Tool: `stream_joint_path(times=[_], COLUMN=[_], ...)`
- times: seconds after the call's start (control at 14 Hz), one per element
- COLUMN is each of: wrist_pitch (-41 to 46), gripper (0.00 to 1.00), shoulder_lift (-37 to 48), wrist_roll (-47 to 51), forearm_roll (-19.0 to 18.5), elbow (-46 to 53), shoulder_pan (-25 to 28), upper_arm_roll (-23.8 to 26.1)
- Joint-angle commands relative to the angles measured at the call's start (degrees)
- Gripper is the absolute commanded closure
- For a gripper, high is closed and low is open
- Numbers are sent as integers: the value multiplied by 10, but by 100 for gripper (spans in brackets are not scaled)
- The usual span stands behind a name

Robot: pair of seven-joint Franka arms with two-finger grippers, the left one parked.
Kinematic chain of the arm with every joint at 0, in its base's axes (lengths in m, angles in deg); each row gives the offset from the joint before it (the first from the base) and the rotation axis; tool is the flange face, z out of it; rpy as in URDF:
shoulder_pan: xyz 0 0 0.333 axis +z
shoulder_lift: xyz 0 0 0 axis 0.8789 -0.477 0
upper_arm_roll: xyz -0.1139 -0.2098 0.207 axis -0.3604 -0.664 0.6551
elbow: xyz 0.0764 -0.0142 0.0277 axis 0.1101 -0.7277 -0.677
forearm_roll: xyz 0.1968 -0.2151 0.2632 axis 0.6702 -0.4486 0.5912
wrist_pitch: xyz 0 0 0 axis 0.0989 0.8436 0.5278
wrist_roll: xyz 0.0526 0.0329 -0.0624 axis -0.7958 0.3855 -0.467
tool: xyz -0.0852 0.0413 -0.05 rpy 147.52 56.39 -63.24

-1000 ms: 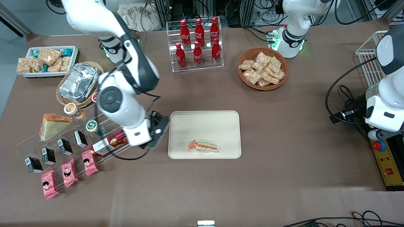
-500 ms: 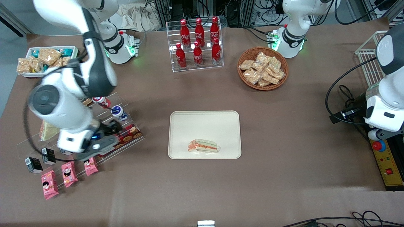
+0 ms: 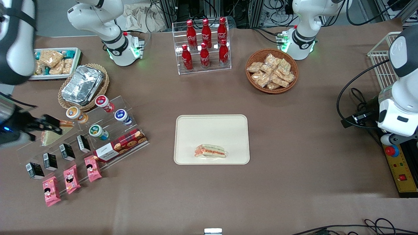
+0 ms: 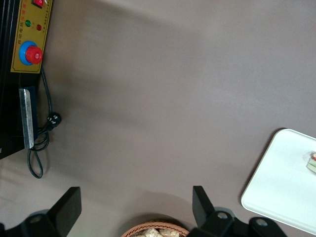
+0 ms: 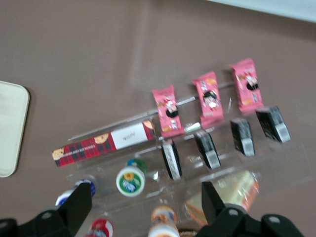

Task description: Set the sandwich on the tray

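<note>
The sandwich [image 3: 210, 151], a clear-wrapped wedge with red-orange and green filling, lies flat on the cream tray [image 3: 209, 129], near the tray edge closest to the front camera. A sliver of the sandwich [image 4: 311, 162] and a corner of the tray [image 4: 284, 185] also show in the left wrist view. My gripper [image 3: 53, 126] hangs far off toward the working arm's end of the table, over the clear display shelf [image 3: 107, 130]. In the right wrist view the gripper [image 5: 145, 193] is open, with nothing between its fingers, and two tray corners show.
Under the gripper sits another wedge with an orange edge [image 5: 231, 196], among lidded cups [image 5: 130, 179], small black cartons [image 5: 207, 147], pink packets [image 5: 168, 110] and a cookie box [image 3: 120, 145]. Farther back stand a cola rack [image 3: 204, 42], a snack basket [image 3: 271, 70], a foil-tray basket [image 3: 82, 85] and a white bin [image 3: 52, 62].
My arm has swung away from beside the tray toward the working arm's end of the table, ending over the display shelf. The sandwich has stayed where it lay on the tray.
</note>
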Motion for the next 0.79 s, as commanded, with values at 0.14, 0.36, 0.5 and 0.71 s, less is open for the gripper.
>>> stream_joint_path(times=[0.14, 0.36, 0.5, 0.71], wrist_pitch=[63, 72, 74, 71], gripper=[1, 1, 1, 1], shoulder_lift=[82, 115, 116, 105], wrist_roll=[80, 109, 109, 110], forearm_roll=[-29, -58, -59, -57], elbow=[-37, -63, -60, -58], shoulder_pan=[-157, -219, -232, -233], upper_arm_roll=[150, 214, 226, 226])
